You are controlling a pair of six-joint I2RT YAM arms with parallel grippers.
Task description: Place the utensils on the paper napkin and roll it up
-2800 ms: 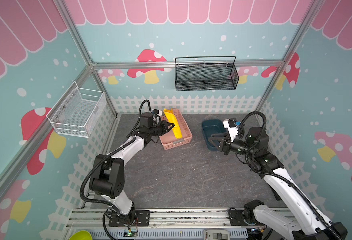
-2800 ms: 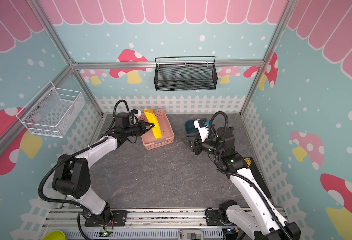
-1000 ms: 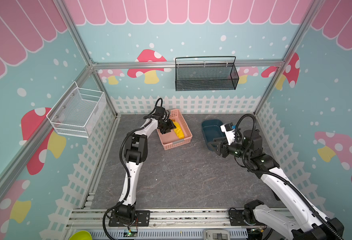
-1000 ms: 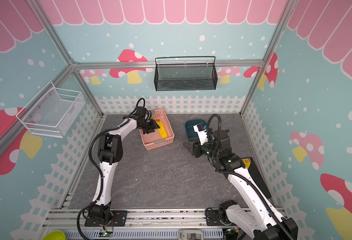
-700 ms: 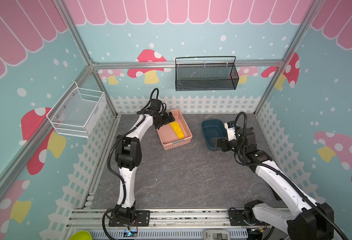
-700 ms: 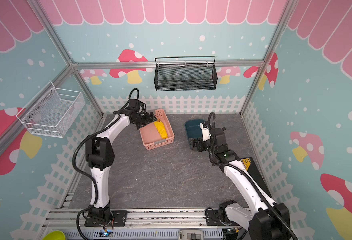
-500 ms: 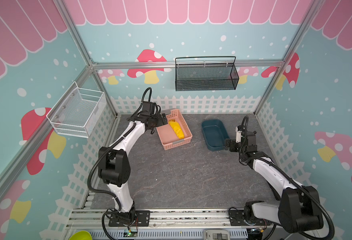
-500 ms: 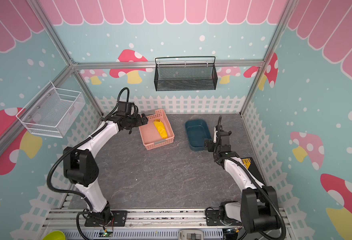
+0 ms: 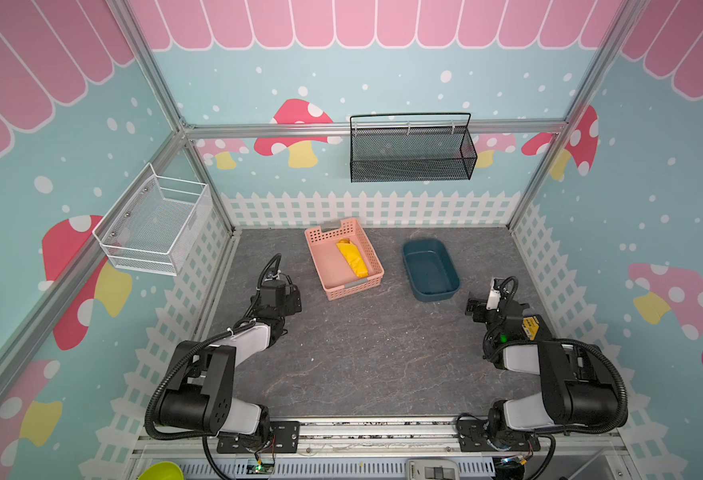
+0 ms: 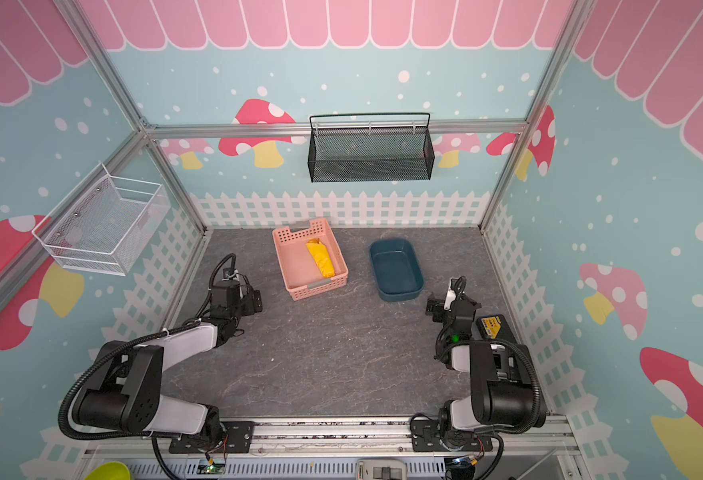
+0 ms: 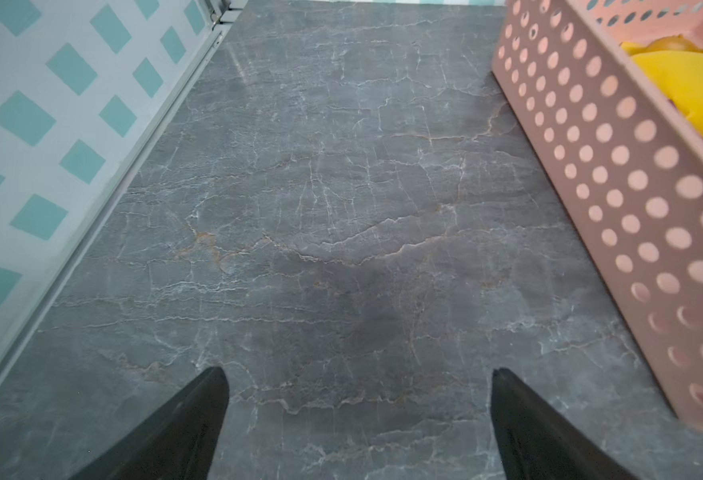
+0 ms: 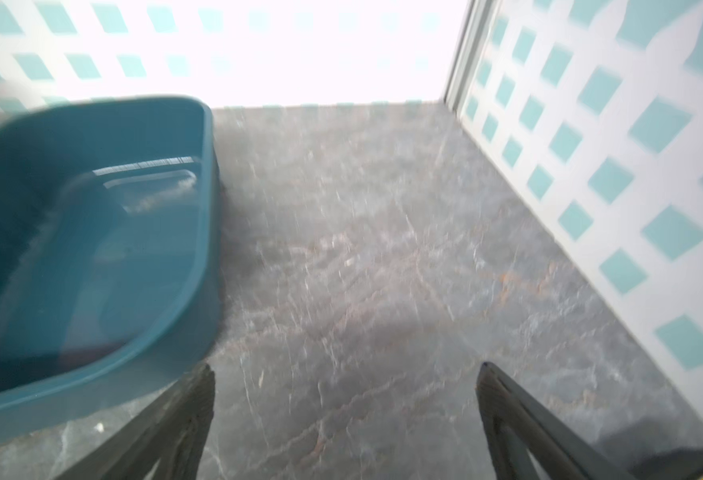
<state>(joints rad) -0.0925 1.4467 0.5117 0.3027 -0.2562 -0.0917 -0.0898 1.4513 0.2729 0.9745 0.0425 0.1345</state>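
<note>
**A:** Where is the paper napkin point(image 9: 352, 261)?

**B:** It is rolled into a yellow bundle inside the pink basket point(image 9: 333, 291), far middle of the surface point(image 9: 362, 357), close along the basket's right wall. An orange tip of the utensils point(image 9: 343, 241) shows at the roll's far end. Which piece it is, I cannot tell.

**A:** And the jaws?

**B:** The left jaws are spread wide with nothing between them, low over bare surface just left of the basket's near left corner and clear of its wall. The right jaws are equally wide and empty, near the blue tub point(image 9: 435, 296) at its near right corner, apart from its rim.

**A:** Room to move?

**B:** A broad bare stretch runs between the left arm point(image 9: 250, 334) and the right arm point(image 9: 516, 357), from basket and tub to the near rail. Only a narrow strip separates basket and tub. Each arm sits close to its side fence.
</note>
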